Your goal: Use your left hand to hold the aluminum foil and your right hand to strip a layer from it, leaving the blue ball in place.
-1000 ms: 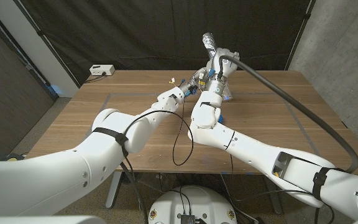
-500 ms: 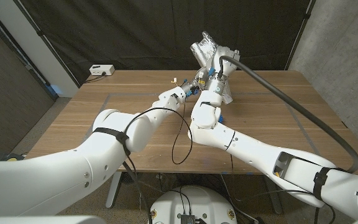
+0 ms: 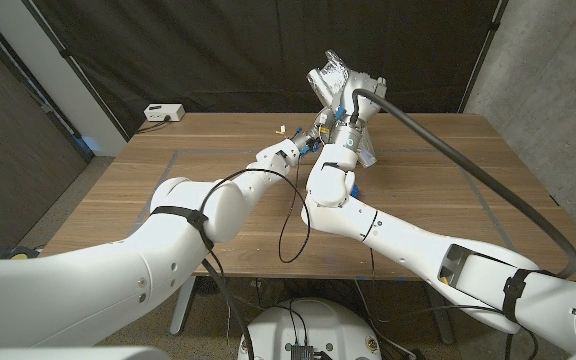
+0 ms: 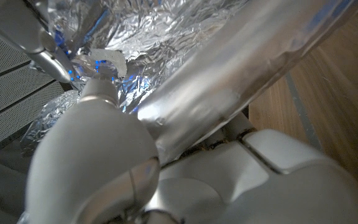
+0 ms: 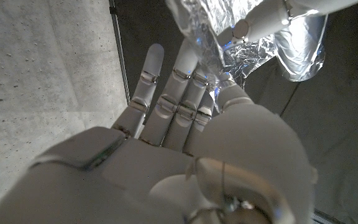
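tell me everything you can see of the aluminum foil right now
The aluminum foil is a crinkled, shiny silver sheet, raised above the far side of the wooden table. The right robot hand holds its lifted part pinched between thumb and fingers; the right wrist view shows it near the top of the frame. More foil hangs lower by the right wrist. The left robot hand reaches it from below. Blue glints show in its folds.

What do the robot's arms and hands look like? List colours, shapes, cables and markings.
Both arms are glossy white, with rounded shells. The left arm wears a black band and trails a thin black cable. The right arm has a black band near the wrist and a thick grey hose arching over it. The right hand has white fingers with metal joints.
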`<state>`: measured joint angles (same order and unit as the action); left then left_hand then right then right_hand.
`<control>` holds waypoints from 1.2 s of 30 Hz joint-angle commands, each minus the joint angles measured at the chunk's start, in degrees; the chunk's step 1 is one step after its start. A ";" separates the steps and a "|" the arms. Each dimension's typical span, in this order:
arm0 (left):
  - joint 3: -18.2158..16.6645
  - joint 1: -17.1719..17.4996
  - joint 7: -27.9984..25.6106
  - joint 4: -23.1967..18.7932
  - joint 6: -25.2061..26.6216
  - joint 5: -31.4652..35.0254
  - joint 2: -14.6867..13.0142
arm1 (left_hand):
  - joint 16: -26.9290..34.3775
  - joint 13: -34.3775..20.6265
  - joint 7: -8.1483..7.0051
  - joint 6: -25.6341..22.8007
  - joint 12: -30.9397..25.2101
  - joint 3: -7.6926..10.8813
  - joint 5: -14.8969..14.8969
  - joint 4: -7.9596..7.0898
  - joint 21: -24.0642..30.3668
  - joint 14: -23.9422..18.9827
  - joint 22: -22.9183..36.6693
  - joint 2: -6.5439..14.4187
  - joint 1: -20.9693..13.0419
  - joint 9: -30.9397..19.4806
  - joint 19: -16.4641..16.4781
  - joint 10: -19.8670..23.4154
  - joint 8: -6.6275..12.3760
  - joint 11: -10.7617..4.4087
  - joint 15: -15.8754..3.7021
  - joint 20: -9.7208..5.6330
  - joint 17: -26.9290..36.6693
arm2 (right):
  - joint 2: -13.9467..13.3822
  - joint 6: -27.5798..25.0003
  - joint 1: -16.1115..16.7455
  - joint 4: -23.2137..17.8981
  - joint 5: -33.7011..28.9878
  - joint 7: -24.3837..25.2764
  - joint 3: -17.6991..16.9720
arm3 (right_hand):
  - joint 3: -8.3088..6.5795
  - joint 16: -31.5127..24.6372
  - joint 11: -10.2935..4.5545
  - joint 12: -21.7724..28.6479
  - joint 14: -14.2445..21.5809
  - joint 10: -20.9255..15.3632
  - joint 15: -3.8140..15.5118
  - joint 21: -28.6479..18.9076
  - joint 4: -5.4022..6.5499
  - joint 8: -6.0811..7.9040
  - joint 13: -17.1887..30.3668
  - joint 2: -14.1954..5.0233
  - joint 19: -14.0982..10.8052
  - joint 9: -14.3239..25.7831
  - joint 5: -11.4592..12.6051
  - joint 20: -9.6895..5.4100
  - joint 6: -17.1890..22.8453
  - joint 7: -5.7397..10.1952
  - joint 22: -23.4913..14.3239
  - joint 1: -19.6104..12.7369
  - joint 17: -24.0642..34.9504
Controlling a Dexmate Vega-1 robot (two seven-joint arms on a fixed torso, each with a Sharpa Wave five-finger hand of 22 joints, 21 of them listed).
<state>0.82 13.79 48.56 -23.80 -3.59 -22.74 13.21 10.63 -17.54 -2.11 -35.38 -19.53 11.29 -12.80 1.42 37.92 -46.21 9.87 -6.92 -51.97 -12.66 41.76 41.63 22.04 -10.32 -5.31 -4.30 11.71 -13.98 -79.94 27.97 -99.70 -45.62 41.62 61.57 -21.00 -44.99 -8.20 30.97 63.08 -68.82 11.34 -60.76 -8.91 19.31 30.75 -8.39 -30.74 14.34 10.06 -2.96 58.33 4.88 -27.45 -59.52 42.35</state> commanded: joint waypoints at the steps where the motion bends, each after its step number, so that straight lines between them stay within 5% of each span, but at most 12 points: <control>1: -7.39 1.31 -0.07 -0.02 2.10 3.69 2.65 | -0.01 -0.04 -0.37 1.21 0.27 -1.00 -0.60 -0.18 -0.69 0.73 0.03 -0.98 1.01 -0.25 -0.07 -0.83 -0.44 -0.43 -6.66 -1.63 0.12 | 1.03 -0.04 -0.80 2.01 -4.24 -1.65 -1.14 | 0.32 -0.33 0.31 0.48 0.32 -0.17 1.94 -0.87 0.01 0.38 0.63 -0.16 0.31 0.60 0.16 -4.54 0.38 -0.14 -0.29 -0.65 0.45; 14: -14.89 1.74 0.33 -0.02 2.92 9.92 4.60 | 0.12 -0.02 0.12 2.51 0.58 -2.33 -1.26 -0.60 -1.70 1.59 0.07 -1.51 2.10 -0.34 -0.12 -1.86 -0.93 0.32 -6.16 -1.26 0.09 | 1.47 -0.04 -2.88 3.82 -6.06 -3.07 -1.68 | 0.75 -0.97 0.54 1.15 0.45 -0.65 1.93 -3.01 0.01 0.86 2.22 -0.07 0.85 1.54 0.31 -4.81 0.60 -0.76 -0.81 -1.45 1.78; 36: -18.87 1.84 0.44 -0.02 2.73 14.15 5.24 | -0.12 -0.18 1.33 8.09 1.67 -5.19 -2.56 -0.94 -3.69 4.83 0.16 -2.26 3.50 -0.90 -0.20 -5.86 -2.95 3.13 -3.11 0.98 -0.04 | 3.25 -0.04 -5.85 8.33 -11.44 -7.98 -1.91 | 1.22 -1.54 1.32 1.70 0.41 -1.17 1.91 -6.29 -0.11 1.17 3.80 -0.13 1.70 2.71 0.14 -4.89 0.68 -1.92 -1.50 -2.91 3.10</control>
<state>-16.06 15.52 49.07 -23.83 -0.97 -10.30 18.04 10.63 -17.56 -0.87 -27.78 -17.96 6.40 -15.07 0.46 34.37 -41.70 9.86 -9.32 -48.96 -13.29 41.40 35.80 19.25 -7.57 -4.31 -3.81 11.72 -11.69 -79.99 23.63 -93.72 -54.51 35.66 60.03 -20.05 -46.29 -7.12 32.29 63.39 -69.90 11.42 -66.39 -8.92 20.15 34.40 -8.45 -29.20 16.67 9.97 -2.67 58.92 3.43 -28.83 -61.86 45.27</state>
